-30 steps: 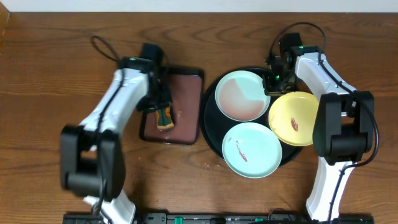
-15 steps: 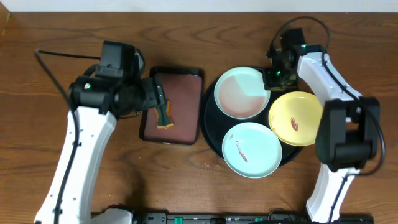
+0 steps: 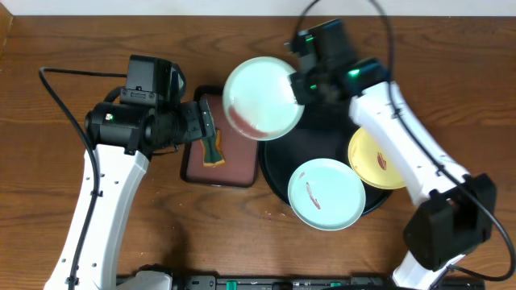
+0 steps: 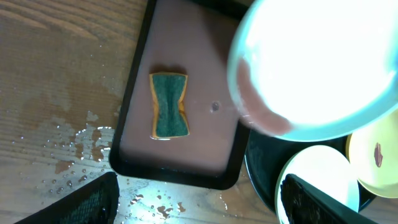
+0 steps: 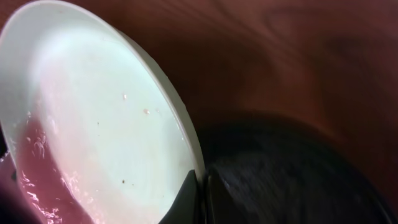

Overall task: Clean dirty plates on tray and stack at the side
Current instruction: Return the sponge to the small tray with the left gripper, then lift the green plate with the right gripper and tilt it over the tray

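My right gripper (image 3: 295,85) is shut on the rim of a pale mint plate (image 3: 262,98) and holds it tilted in the air over the left edge of the black tray (image 3: 274,173). Pinkish water pools in that plate (image 5: 93,124), with the rim pinched between the fingers of my right gripper (image 5: 202,199). A second mint plate (image 3: 326,193) with a red smear and a yellow plate (image 3: 375,159) with a smear lie on the tray. Open and holding nothing, my left gripper (image 3: 205,129) hangs over the small brown tray (image 3: 242,105); in its own view the left gripper (image 4: 199,205) spans the brown tray's near edge.
A green and yellow sponge (image 4: 168,105) lies on the small brown tray (image 4: 134,99), left of the black tray. Water drops wet the wooden table (image 4: 74,155) beside the brown tray. The right arm (image 3: 403,153) reaches across the black tray.
The right gripper lifted the mint plate off the black tray and carried it left and up. The left gripper opened, left the sponge on the brown tray, and its arm rose.
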